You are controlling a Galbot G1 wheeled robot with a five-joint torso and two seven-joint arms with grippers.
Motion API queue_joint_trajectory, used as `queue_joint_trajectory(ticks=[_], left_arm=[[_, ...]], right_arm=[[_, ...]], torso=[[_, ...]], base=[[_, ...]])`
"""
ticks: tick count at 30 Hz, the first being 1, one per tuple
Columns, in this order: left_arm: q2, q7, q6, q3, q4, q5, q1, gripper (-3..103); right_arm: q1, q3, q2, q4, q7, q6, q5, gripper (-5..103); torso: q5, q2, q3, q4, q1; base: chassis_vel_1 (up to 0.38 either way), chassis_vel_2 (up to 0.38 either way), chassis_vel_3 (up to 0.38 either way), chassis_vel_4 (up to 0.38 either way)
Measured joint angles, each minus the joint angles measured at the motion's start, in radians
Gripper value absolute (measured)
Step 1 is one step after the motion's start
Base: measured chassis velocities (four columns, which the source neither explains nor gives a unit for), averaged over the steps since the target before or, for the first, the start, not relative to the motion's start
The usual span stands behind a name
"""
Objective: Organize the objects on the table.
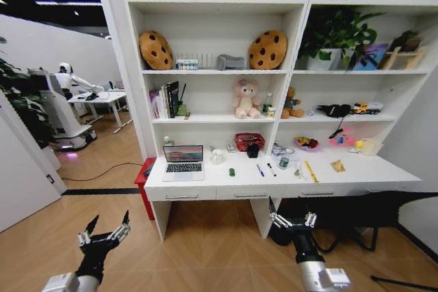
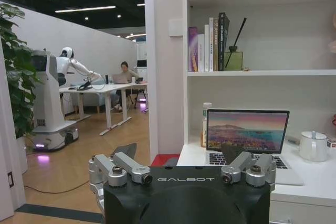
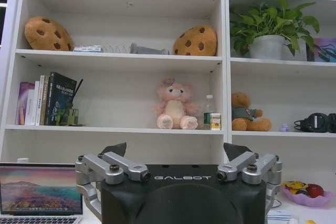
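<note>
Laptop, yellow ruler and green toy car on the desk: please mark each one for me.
laptop [image 1: 183, 163], head view, on its keyboard.
yellow ruler [image 1: 311, 171], head view, on its middle.
green toy car [image 1: 232, 172], head view, on its body.

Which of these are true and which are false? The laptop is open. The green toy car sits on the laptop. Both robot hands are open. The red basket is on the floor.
The laptop is open: true.
The green toy car sits on the laptop: false, it is on the table, apart from it.
The left gripper and right gripper are open: true.
The red basket is on the floor: false, it is on the table.
</note>
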Motion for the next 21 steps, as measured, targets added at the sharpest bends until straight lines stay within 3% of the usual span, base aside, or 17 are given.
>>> queue_joint_trajectory(ticks=[21], left_arm=[[-0.012,0.002,-0.001,0.001,-0.009,0.020,0.017,92]], right_arm=[[0.002,-0.008,0.011,-0.008,0.028,-0.049,0.060,100]], torso=[[0.0000,0.000,0.000,0.0000,0.000]], base=[[0.000,0.000,0.000,0.000]])
